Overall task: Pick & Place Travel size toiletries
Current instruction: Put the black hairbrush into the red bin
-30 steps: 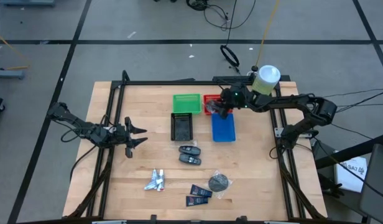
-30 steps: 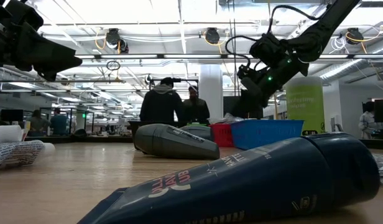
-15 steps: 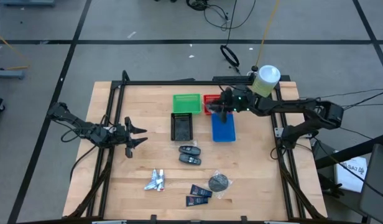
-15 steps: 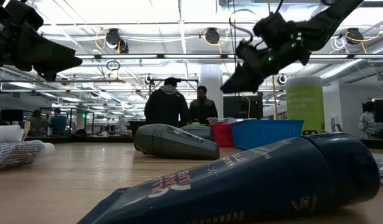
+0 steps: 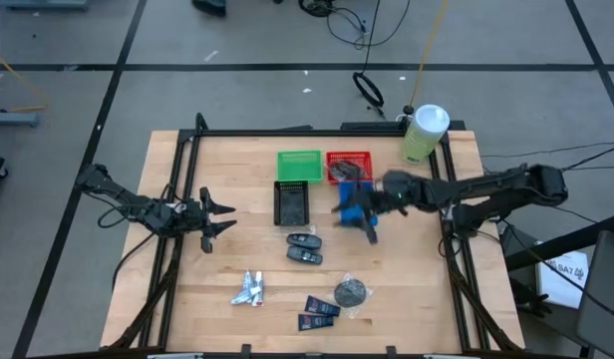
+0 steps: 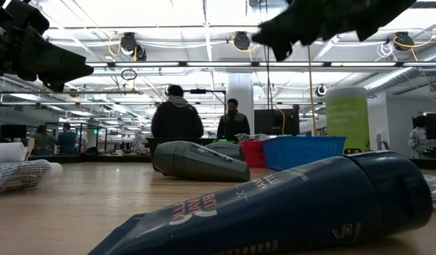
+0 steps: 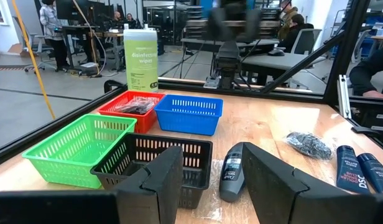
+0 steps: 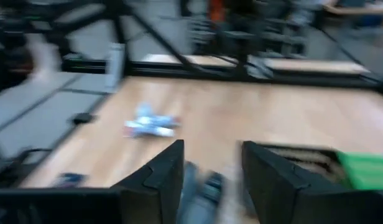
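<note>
Small toiletries lie flat on the wooden table: two black oval pieces [image 5: 305, 247], silver-white mini tubes [image 5: 249, 289], dark navy packets [image 5: 318, 312] and a grey disc [image 5: 351, 292]. My right gripper [image 5: 355, 217] hangs blurred in the air above the blue bin [image 5: 359, 204]. It is open, and in its wrist view the gap [image 8: 213, 152] holds nothing. My left gripper [image 5: 219, 215] waits open at the table's left side, pointing level toward the bins, and holds nothing [image 7: 213, 162]. The red bin [image 7: 135, 107] holds a dark wrapped item.
A green bin [image 5: 299, 165], the red bin [image 5: 348, 165] and a black bin [image 5: 292, 202] stand with the blue one in the table's far middle. A pale-green bottle [image 5: 425, 133] stands at the far right corner. People stand in the room behind the table [image 6: 177, 120].
My right gripper has come away from the red bin, risen and swung toward the table's near edge, and is now over the blue bin. It has tipped up from pointing downward to nearly level. The toiletries and the left arm have stayed still.
</note>
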`<action>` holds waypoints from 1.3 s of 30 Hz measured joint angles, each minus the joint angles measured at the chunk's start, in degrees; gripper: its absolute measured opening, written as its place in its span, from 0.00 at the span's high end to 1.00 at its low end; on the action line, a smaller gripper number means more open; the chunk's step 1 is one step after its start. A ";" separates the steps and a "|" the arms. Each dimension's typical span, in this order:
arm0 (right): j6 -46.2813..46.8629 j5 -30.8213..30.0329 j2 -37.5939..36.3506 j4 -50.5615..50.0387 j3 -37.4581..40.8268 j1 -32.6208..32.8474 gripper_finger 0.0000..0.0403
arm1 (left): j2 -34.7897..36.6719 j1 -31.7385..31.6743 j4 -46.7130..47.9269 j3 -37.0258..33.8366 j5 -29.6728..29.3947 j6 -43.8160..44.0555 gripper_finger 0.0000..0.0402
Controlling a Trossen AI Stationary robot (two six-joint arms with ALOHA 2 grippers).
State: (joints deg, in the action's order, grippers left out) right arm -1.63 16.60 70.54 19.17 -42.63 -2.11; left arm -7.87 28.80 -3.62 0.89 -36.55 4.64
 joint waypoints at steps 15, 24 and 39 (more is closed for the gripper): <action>5.30 -29.80 1.59 -19.48 -8.67 31.05 0.31 | -0.01 0.00 0.00 0.00 -0.03 0.61 0.59; 16.62 -33.07 14.37 -39.45 -16.00 36.01 0.35 | -0.01 0.00 0.00 0.00 -0.20 0.37 0.59; 21.69 -23.00 33.36 -29.64 -16.04 35.88 0.22 | -0.01 0.00 0.01 0.00 -0.25 2.57 0.59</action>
State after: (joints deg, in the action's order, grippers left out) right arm 20.07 -6.40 103.91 -10.47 -58.67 33.77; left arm -7.88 28.80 -3.60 0.89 -36.80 7.22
